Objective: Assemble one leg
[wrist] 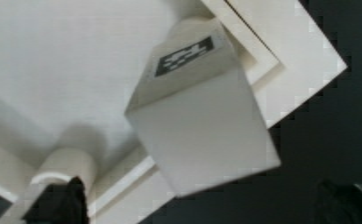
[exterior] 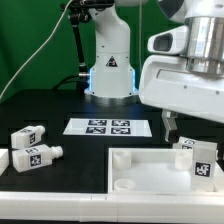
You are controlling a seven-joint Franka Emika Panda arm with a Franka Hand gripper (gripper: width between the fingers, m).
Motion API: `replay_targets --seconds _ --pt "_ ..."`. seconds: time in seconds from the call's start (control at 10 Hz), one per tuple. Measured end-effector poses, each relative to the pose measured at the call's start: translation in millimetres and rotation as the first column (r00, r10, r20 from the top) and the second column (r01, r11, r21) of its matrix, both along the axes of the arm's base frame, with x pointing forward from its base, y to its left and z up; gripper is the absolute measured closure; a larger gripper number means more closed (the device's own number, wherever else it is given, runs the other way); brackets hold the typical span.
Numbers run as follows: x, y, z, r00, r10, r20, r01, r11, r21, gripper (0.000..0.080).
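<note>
Leg (exterior: 201, 160) stands on the tabletop (exterior: 135, 170) by the table's (exterior: 40, 108) near edge, below the open hand (exterior: 180, 138). Arm housing hides most of the hand's fingers. Wrist view blurs the leg (wrist: 204, 120).

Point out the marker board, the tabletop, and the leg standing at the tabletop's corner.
marker board (exterior: 111, 126): exterior view, its middle, among the tags.
tabletop (exterior: 150, 160): exterior view, bare inner floor.
leg (exterior: 203, 160): exterior view, side face above the tag.
</note>
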State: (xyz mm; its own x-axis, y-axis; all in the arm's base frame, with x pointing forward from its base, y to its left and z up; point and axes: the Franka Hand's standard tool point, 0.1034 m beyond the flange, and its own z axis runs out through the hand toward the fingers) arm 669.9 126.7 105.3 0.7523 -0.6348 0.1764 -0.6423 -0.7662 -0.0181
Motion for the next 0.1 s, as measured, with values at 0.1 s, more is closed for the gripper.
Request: replay_targets --seconds 0.1 --pt "-0.5 -0.9 8.9 1.000 0.010 0.003 -0.010 1.000 0.003 0.0156"
